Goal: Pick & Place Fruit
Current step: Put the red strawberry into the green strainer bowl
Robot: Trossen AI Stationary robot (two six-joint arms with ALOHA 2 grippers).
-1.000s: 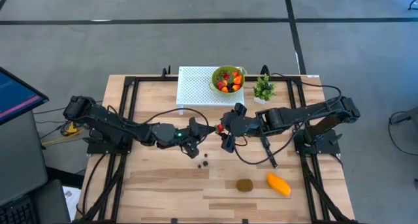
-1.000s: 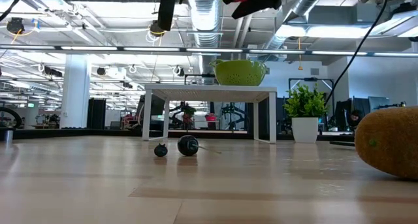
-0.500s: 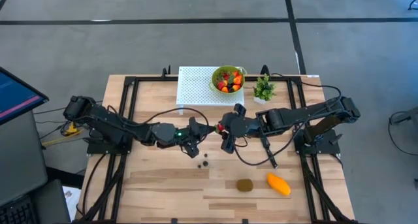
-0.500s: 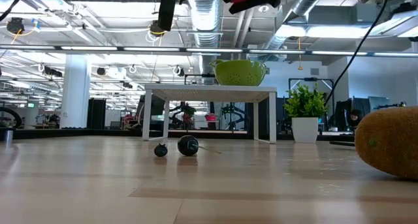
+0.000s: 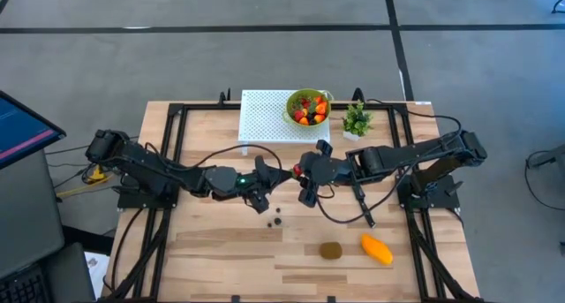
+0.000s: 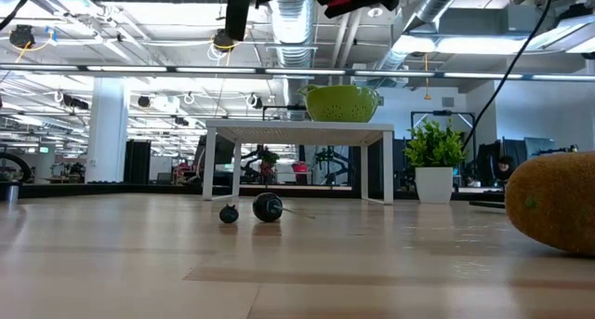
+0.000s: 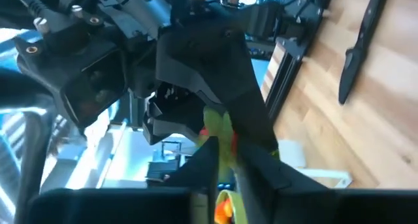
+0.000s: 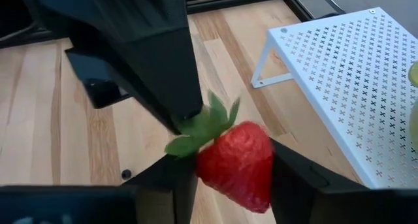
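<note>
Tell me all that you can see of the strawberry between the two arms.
The strawberry is bright red and glossy, with tiny seeds and green leaves at its top. It hangs in the air above the wooden table, tilted, leaves toward the left claw. The right claw has a finger on each side of it; the left claw's dark fingertips meet the leaves. In the high view it shows only as a red spot mid-table.

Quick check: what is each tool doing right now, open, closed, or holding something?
Left tool: pinching the strawberry's green leaves.
Right tool: closed on the strawberry, one finger each side.
</note>
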